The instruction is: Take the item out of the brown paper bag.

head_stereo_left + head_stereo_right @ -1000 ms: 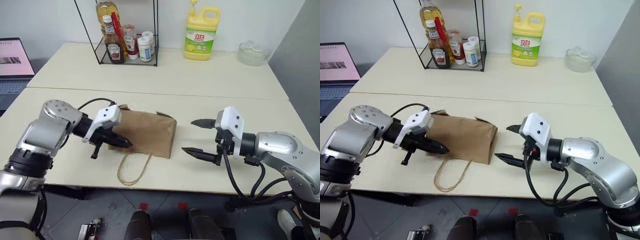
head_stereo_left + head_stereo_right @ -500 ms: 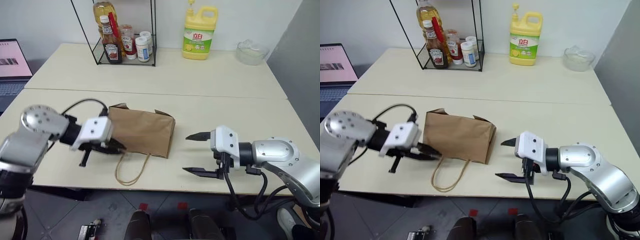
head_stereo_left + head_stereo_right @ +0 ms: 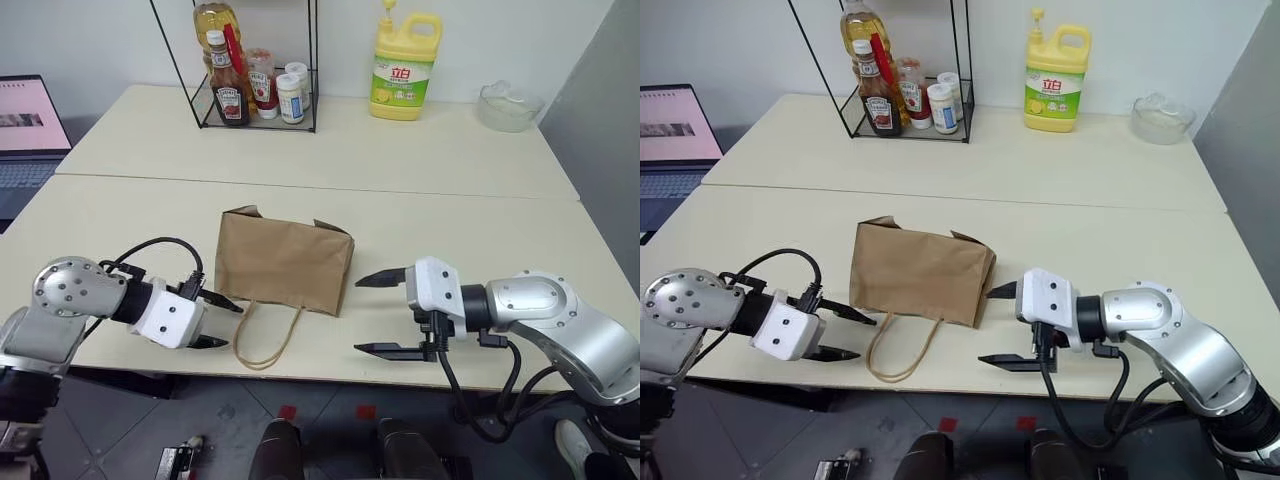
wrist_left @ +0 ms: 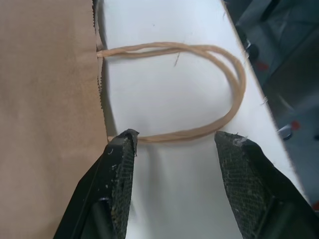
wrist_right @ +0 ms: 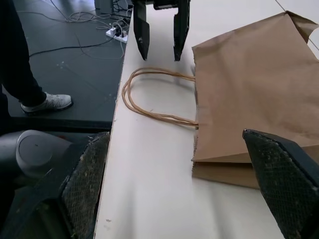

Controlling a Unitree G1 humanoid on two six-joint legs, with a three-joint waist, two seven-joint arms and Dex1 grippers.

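While the brown paper bag (image 3: 285, 262) lies flat on the bench (image 3: 480, 240), its loop handles (image 3: 268, 335) trailing toward the near edge, the left tool (image 3: 218, 322) hovers just beside those handles with its fingers apart and empty. Right of the bag, the right tool (image 3: 378, 314) stands wide open, holding nothing. The item inside can't be seen.

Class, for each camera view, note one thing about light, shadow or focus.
Left eye view: even light, soft shadow under the brown paper bag. Left wrist view: the handles sharp, the floor beyond the table edge blurred. Right wrist view: the right claw's fingers loom large and dark.
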